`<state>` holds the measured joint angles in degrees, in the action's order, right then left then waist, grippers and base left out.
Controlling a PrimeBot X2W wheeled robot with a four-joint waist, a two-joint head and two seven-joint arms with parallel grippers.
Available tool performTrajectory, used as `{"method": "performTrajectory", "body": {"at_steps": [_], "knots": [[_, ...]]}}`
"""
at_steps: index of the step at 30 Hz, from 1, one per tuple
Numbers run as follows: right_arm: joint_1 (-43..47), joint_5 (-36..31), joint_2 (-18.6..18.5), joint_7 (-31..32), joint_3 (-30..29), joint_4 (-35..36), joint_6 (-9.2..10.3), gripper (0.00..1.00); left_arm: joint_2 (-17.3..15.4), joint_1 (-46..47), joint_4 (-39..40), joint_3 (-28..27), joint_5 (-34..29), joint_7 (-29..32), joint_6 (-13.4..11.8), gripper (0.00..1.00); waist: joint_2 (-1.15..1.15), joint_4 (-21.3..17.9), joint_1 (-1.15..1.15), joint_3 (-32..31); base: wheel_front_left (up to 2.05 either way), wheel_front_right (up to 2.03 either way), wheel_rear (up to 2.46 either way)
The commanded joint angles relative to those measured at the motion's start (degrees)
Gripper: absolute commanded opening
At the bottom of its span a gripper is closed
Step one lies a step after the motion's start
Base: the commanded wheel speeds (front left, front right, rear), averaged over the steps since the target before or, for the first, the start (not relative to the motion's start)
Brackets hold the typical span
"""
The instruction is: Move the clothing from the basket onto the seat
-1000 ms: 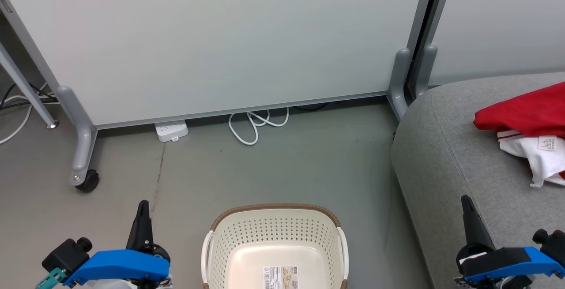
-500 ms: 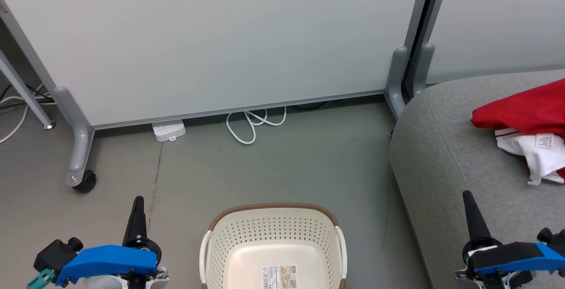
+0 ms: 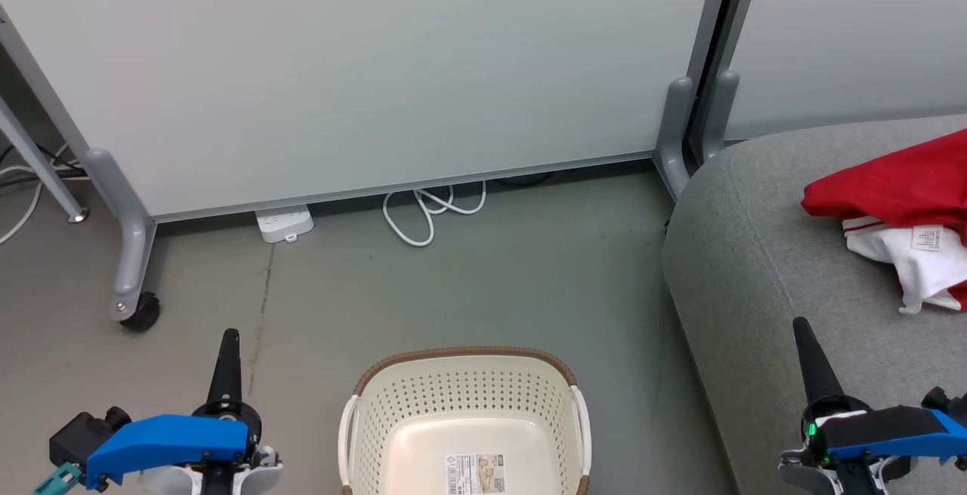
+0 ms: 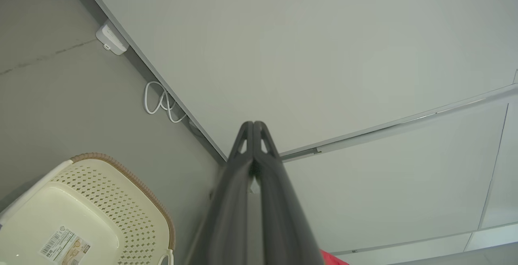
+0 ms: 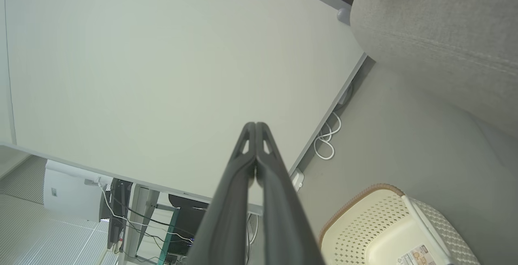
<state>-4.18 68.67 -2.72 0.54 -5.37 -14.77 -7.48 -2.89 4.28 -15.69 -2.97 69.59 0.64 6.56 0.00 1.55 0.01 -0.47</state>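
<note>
**A:** What is seen at the far left?

**B:** A black wheel [image 3: 140, 312] under a grey panel leg is seen on the grey floor [image 3: 491, 276]. A wide pale panel [image 3: 378, 64] is carried above it.

**A:** And the left fingers [image 3: 228, 340]?

**B:** They are found at the lower left of the head view, pointing up it over the floor. They are pressed tip to tip, clenched with nothing held. They are kept apart from the basket [image 3: 464, 351], which stands to their right.

**A:** What is noted by the panel's foot?

**B:** A white power strip [image 3: 283, 223] is laid against it. A looped white cable [image 3: 423, 211] is seen just to the right.

**A:** How is the basket placed?

**B:** It is set upright on the floor at the bottom middle. Its cream bottom is exposed, and a printed sticker [image 3: 476, 474] is stuck there.

**A:** Where is the clothing [image 3: 891, 189] found?

**B:** It is laid on the grey seat [image 3: 755, 253], at the right edge of the head view and well apart from the basket. Red fabric is heaped over a white part, on which a small label [image 3: 926, 238] is shown. The heap is cut off by the picture's edge.

**A:** And the right fingers [image 3: 802, 329]?

**B:** They are seen at the lower right, in front of the seat, pointing up the view. They too are closed tip to tip with nothing gripped. They are held well short of the clothing. Whether the seat is touched cannot be told.
</note>
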Motion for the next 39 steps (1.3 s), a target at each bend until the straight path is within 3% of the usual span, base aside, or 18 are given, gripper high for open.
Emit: {"method": "performTrajectory", "body": {"at_steps": [1,39], "knots": [[-1.0,1.8,-0.2,0.5,-0.2,0.6,-0.02,0.0,0.0,1.3,0.7,-0.5,1.6,0.5,0.5,0.0,0.0,-0.1,-0.01,0.0,0.0,0.0,0.0],[-2.1,19.5,-0.3,5.1,-1.1,0.8,-0.02,0.0,0.0,2.1,1.6,-3.2,18.8,5.0,1.0,0.0,0.0,-1.2,-0.01,0.5,0.0,0.0,0.0]]}}
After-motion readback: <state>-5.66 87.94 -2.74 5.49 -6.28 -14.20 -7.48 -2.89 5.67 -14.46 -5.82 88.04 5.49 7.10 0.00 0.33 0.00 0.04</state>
